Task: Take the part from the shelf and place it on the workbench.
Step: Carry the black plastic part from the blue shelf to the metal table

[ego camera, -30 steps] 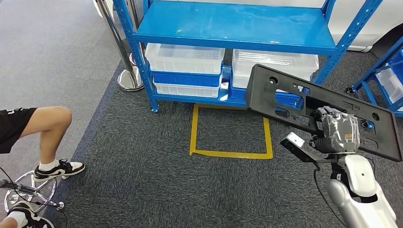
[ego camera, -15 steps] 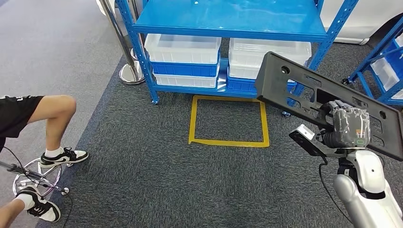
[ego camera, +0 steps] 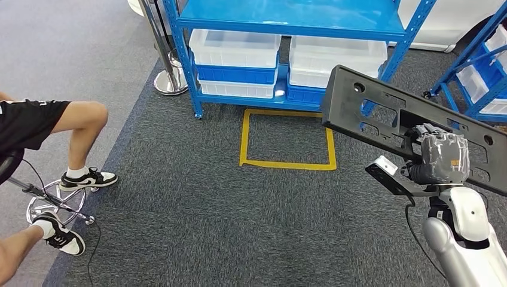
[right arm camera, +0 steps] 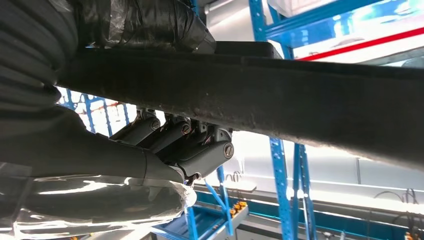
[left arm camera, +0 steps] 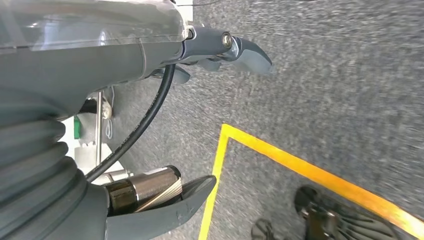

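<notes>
The part (ego camera: 370, 113) is a long black plastic panel with holes and cut-outs, carried tilted above the carpet on the right of the head view. My right hand (ego camera: 442, 158), wrapped in clear film, grips it near its middle. In the right wrist view the part (right arm camera: 300, 100) runs as a dark bar across the picture, with the hand's fingers (right arm camera: 195, 147) curled under its edge. My left hand (left arm camera: 100, 55) hangs over the grey carpet with thumb and fingers apart and nothing between them.
A blue shelf rack (ego camera: 287, 24) with white bins (ego camera: 236, 48) on its low level stands ahead. A yellow tape square (ego camera: 287, 162) marks the carpet before it. A person's legs (ego camera: 78, 119) and a stool base (ego camera: 54, 206) are at left. Another blue rack (ego camera: 478, 78) is at right.
The whole picture has shifted, so the camera has moved: the rack sits higher and further off. The part stays in my right hand's grip.
</notes>
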You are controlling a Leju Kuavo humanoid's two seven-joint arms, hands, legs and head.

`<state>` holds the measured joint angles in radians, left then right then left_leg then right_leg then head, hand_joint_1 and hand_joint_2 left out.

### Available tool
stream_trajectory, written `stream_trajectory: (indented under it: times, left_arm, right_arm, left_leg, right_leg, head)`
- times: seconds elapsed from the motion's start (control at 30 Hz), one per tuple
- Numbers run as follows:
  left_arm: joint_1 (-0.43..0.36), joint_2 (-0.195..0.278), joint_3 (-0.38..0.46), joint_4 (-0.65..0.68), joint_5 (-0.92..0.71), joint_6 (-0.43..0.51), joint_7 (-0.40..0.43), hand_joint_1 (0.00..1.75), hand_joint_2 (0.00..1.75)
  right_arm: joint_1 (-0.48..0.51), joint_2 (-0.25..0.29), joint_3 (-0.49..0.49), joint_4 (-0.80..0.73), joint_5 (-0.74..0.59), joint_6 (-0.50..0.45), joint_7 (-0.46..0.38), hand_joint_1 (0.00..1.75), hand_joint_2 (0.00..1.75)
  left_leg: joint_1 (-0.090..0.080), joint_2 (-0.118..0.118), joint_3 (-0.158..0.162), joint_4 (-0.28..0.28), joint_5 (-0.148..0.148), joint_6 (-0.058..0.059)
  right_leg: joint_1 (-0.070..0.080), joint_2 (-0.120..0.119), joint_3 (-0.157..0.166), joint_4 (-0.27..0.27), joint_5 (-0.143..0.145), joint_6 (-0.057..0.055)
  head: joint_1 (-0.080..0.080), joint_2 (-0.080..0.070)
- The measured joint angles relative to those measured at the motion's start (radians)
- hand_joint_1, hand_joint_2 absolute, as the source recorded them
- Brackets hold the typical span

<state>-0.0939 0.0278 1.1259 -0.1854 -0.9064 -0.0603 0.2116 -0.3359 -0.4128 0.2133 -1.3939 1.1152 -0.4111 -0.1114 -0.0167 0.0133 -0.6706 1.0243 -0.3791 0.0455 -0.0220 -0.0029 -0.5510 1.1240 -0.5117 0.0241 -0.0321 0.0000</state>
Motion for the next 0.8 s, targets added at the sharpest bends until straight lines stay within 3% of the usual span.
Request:
stream_trajectory:
  times: [0.07,0.13,0.17,0.2,0.27,0.3,0.33,0.37,0.4,0.43,0.5,0.53,0.57,0.63,0.67,0.73,0.8]
  left_arm:
    - [0.001,0.001,0.000,0.000,-0.005,0.001,0.001,0.00,1.75]
    - [0.004,0.002,0.000,0.000,-0.010,0.002,0.000,0.00,1.75]
    - [0.006,0.002,0.000,0.000,-0.011,0.002,-0.003,0.00,1.75]
    - [0.008,0.003,0.000,0.000,-0.012,0.002,-0.006,0.00,1.75]
    - [0.010,0.003,0.000,0.000,-0.013,0.000,-0.013,0.00,1.75]
    - [0.010,0.003,0.000,0.000,-0.014,0.000,-0.014,0.00,1.75]
    - [0.010,0.003,0.000,0.000,-0.015,-0.001,-0.016,0.00,1.75]
    - [0.010,0.003,0.000,0.000,-0.016,-0.001,-0.016,0.00,1.75]
    - [0.010,0.003,0.000,0.000,-0.017,-0.002,-0.017,0.00,1.75]
    - [0.010,0.004,0.000,0.000,-0.018,-0.002,-0.017,0.00,1.75]
    - [0.011,0.007,0.000,0.000,-0.020,-0.002,-0.018,0.00,1.75]
    - [0.011,0.009,0.000,0.000,-0.021,-0.002,-0.018,0.00,1.75]
    - [0.011,0.010,0.000,0.000,-0.022,-0.002,-0.019,0.00,1.75]
    - [0.011,0.011,0.000,0.000,-0.023,-0.002,-0.019,0.00,1.75]
    - [0.010,0.011,0.000,0.000,-0.023,-0.002,-0.019,0.00,1.75]
    - [0.011,0.010,0.000,0.000,-0.023,-0.003,-0.019,0.00,1.75]
    - [0.014,0.010,0.000,0.000,-0.023,-0.004,-0.019,0.00,1.75]
  right_arm:
    - [0.002,-0.003,-0.004,-0.003,-0.009,0.003,0.001,1.75,1.75]
    - [0.006,-0.005,-0.008,-0.004,-0.019,0.009,0.001,1.75,1.75]
    - [0.008,-0.005,-0.009,-0.004,-0.024,0.012,0.002,1.75,1.75]
    - [0.010,-0.005,-0.011,-0.004,-0.030,0.015,0.002,1.75,1.75]
    - [0.013,-0.008,-0.017,-0.004,-0.044,0.020,0.002,1.75,1.75]
    - [0.016,-0.009,-0.020,-0.005,-0.050,0.022,0.002,1.75,1.75]
    - [0.019,-0.011,-0.022,-0.006,-0.055,0.025,0.002,1.75,1.75]
    - [0.021,-0.013,-0.023,-0.006,-0.058,0.028,0.001,1.75,1.75]
    - [0.024,-0.015,-0.024,-0.007,-0.060,0.030,0.001,1.75,1.75]
    - [0.026,-0.018,-0.025,-0.009,-0.061,0.032,0.000,1.75,1.75]
    - [0.027,-0.022,-0.028,-0.013,-0.061,0.035,0.000,1.75,1.75]
    - [0.026,-0.023,-0.029,-0.015,-0.061,0.035,0.000,1.75,1.75]
    - [0.025,-0.025,-0.030,-0.017,-0.061,0.035,0.000,1.75,1.75]
    - [0.029,-0.031,-0.032,-0.020,-0.062,0.037,0.000,1.75,1.75]
    - [0.031,-0.036,-0.034,-0.022,-0.063,0.037,0.000,1.75,1.75]
    - [0.032,-0.045,-0.039,-0.026,-0.064,0.039,0.001,1.75,1.75]
    - [0.033,-0.049,-0.041,-0.028,-0.064,0.040,0.001,1.75,1.75]
  left_leg:
    - [-0.002,-0.001,-0.015,0.010,0.015,-0.009]
    - [0.001,-0.002,-0.022,0.010,0.024,-0.020]
    - [0.003,-0.003,-0.029,0.022,0.005,-0.027]
    - [0.006,-0.004,-0.041,0.052,-0.032,-0.035]
    - [0.013,-0.005,-0.072,0.162,-0.133,-0.048]
    - [0.016,-0.005,-0.085,0.224,-0.167,-0.052]
    - [0.018,-0.005,-0.089,0.270,-0.177,-0.054]
    - [0.019,-0.006,-0.077,0.285,-0.166,-0.053]
    - [0.020,-0.009,-0.047,0.263,-0.143,-0.050]
    - [0.020,-0.020,0.001,0.206,-0.120,-0.044]
    - [0.019,-0.062,0.105,0.062,-0.112,-0.027]
    - [0.017,-0.078,0.137,0.013,-0.118,-0.021]
    - [0.015,-0.083,0.153,-0.012,-0.124,-0.017]
    - [0.013,-0.064,0.157,-0.030,-0.113,-0.010]
    - [0.014,-0.052,0.158,-0.040,-0.104,-0.004]
    - [0.017,-0.028,0.152,-0.055,-0.086,0.010]
    - [0.013,-0.004,0.140,-0.055,-0.079,0.017]
  right_leg:
    - [0.005,0.000,0.042,-0.080,-0.043,-0.010]
    - [0.004,-0.002,0.030,-0.087,-0.033,-0.026]
    - [0.004,-0.003,0.022,-0.088,-0.023,-0.035]
    - [0.002,-0.002,0.012,-0.088,-0.012,-0.042]
    - [0.001,0.003,-0.011,-0.088,0.010,-0.047]
    - [0.001,0.008,-0.023,-0.087,0.020,-0.046]
    - [0.001,0.012,-0.036,-0.087,0.030,-0.045]
    - [0.001,0.019,-0.049,-0.086,0.040,-0.042]
    - [0.001,0.026,-0.060,-0.085,0.049,-0.040]
    - [0.000,0.034,-0.069,-0.085,0.058,-0.037]
    - [-0.001,0.047,-0.082,-0.085,0.072,-0.029]
    - [-0.002,0.054,-0.086,-0.086,0.079,-0.024]
    - [-0.004,0.062,-0.088,-0.089,0.087,-0.016]
    - [-0.007,0.076,-0.091,-0.096,0.099,-0.001]
    - [-0.006,0.071,-0.096,-0.090,0.093,0.003]
    - [-0.003,0.041,-0.130,-0.021,0.042,0.006]
    - [-0.002,0.018,-0.183,0.109,-0.030,0.011]
  head:
    - [0.000,0.000]
    - [0.000,0.000]
    - [0.000,0.000]
    - [0.000,0.000]
    - [-0.001,0.000]
    - [-0.001,0.000]
    - [-0.001,0.000]
    - [-0.001,0.000]
    - [-0.001,0.000]
    - [-0.002,0.000]
    - [-0.001,0.000]
    - [-0.001,0.000]
    - [-0.001,0.000]
    - [-0.001,0.000]
    - [0.000,0.000]
    - [0.003,0.000]
    - [0.006,0.000]
